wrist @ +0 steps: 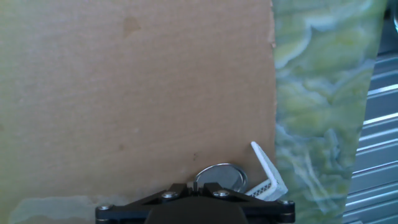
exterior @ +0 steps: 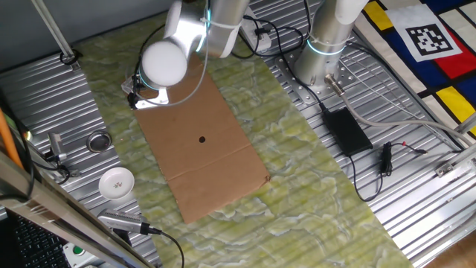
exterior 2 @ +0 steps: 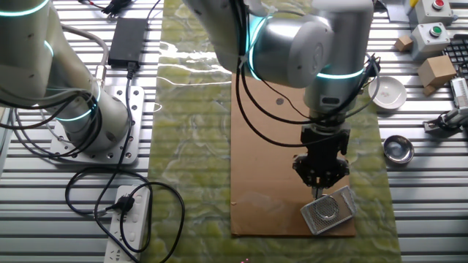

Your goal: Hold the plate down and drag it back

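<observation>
The small rectangular perforated plate of grey metal lies flat on the brown cardboard sheet, directly under the black two-finger pincer. Being a rectangle, it has a long axis, which runs aslant across the sheet; its face points straight up. In the hand view only the upper arc of its round middle shows above the pincer's dark body, and its white perforated edge shows just beside that, partly under the fingertips, tilted with one corner towards the cardboard's edge.

The arm reaches down over the cardboard with its wrist tilted, fingers pointing at a slant at the sheet near its end. The fingers look drawn close together, but whether they are fully closed cannot be told.

Well away from the pincer, off the green marbled cloth on the ribbed metal table, stands a white patterned bowl, nothing visible inside. Beside it sits a thicker metal ring with a dark centre.
</observation>
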Available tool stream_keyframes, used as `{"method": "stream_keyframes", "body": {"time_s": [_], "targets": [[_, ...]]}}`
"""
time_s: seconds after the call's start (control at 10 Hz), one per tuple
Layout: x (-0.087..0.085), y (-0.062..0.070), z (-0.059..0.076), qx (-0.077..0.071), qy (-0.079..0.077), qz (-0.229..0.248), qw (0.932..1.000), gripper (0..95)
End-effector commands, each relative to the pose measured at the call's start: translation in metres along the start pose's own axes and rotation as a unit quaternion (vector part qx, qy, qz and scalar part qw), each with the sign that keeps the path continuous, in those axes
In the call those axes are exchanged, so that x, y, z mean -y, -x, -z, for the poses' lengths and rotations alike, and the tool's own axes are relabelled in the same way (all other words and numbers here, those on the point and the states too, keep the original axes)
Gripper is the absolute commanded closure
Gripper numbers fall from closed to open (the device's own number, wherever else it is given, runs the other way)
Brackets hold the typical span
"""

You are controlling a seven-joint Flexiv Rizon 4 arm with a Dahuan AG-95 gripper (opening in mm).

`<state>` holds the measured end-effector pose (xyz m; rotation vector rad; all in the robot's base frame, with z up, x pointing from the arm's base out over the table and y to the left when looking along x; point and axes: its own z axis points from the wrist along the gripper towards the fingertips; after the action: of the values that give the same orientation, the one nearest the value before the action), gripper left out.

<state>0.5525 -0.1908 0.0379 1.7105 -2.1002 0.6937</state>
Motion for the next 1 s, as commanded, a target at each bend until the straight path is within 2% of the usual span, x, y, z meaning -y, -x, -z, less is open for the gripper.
{"method": "stream_keyframes", "body": {"time_s": [0.1,1.0], "targets": [[0.0026,0.0006,-0.0029,-0.001,-0.005,0.0,1.0,95.0],[0.0124,0.0023,-0.0086,-0.005,-0.016,0.004,0.9999,95.0]]}}
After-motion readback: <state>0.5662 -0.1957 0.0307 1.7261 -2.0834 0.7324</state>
